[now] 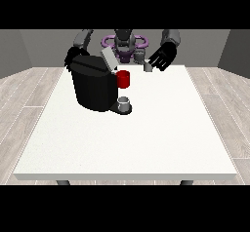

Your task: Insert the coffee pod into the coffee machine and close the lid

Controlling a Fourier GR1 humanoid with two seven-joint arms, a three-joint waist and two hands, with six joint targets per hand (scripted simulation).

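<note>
The black coffee machine (93,87) stands on the white table (146,138), left of centre. Its grey lid (108,58) is tilted up and open. A red part (124,79) sticks out at the machine's right side. Below it a small grey cup (125,102) rests on the machine's base. The small grey coffee pod (148,67) lies on the table near the far edge. The hand at the view's right (162,58) hovers just right of the pod with fingers spread and holds nothing. The hand at the view's left (72,56) is behind the machine's far left corner, partly hidden.
The robot's torso (125,43) is beyond the table's far edge. White tabletop stretches from the machine to the near edge and to the right side.
</note>
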